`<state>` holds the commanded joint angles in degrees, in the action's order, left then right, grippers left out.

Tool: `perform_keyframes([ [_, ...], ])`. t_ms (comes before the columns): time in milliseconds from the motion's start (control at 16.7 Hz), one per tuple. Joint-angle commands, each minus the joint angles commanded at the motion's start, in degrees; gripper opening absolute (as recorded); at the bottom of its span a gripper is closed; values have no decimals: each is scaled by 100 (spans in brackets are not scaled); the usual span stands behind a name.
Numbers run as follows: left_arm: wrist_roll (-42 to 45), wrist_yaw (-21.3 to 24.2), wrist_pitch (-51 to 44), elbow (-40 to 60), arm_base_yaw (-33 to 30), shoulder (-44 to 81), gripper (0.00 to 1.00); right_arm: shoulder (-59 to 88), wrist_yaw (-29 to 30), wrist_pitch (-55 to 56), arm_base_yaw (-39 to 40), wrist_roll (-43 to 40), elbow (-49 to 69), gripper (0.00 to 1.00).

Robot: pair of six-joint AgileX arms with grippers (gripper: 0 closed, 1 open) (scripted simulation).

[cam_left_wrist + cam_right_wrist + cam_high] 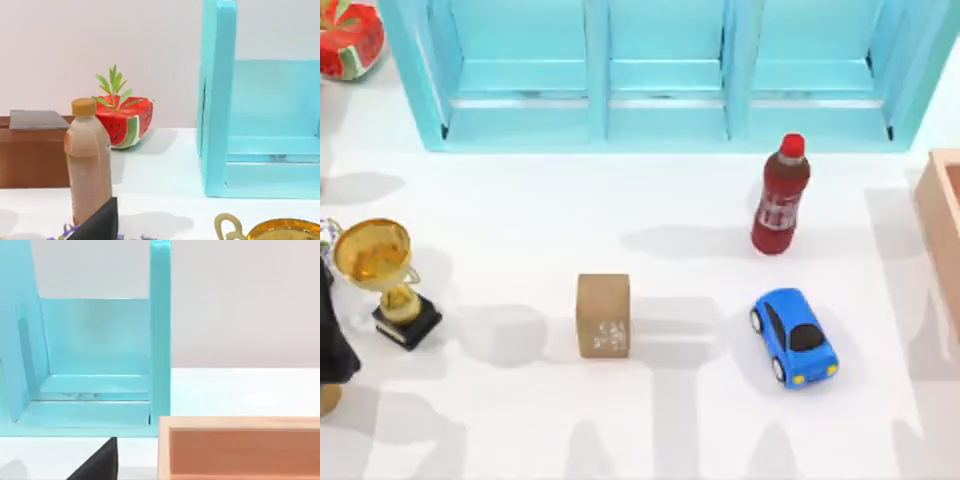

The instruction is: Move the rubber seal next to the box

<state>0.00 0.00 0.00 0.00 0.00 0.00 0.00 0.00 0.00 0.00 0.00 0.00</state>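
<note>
The rubber seal, a small tan-brown block with whitish marks on its near face, stands upright on the white table, left of centre. The box, with peach walls and a darker inside, pokes in at the table's right edge, far from the seal. Its near wall is close in the right wrist view. A dark part of my left gripper shows low in the left wrist view, facing a bottle and the shelf. A dark part of my right gripper shows in the right wrist view, just before the box. Neither touches the seal.
A blue toy car and a cola bottle stand between the seal and the box. A turquoise shelf spans the back. A gold trophy, a watermelon planter, a tan-capped bottle and a brown block stand at the left.
</note>
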Motion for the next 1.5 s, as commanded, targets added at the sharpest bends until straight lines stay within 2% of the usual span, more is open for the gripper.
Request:
perform_keyframes([
  [240,0,0,0,0,0,0,100,95,14,-59,49,30,128,100],
  [540,0,0,0,0,0,0,100,1095,181,-672,540,361,1435,100],
  [900,0,0,0,0,0,0,100,3345,473,-2063,1569,1120,4234,100],
  [1500,0,0,0,0,0,0,100,8152,748,-5118,3429,2773,9639,100],
])
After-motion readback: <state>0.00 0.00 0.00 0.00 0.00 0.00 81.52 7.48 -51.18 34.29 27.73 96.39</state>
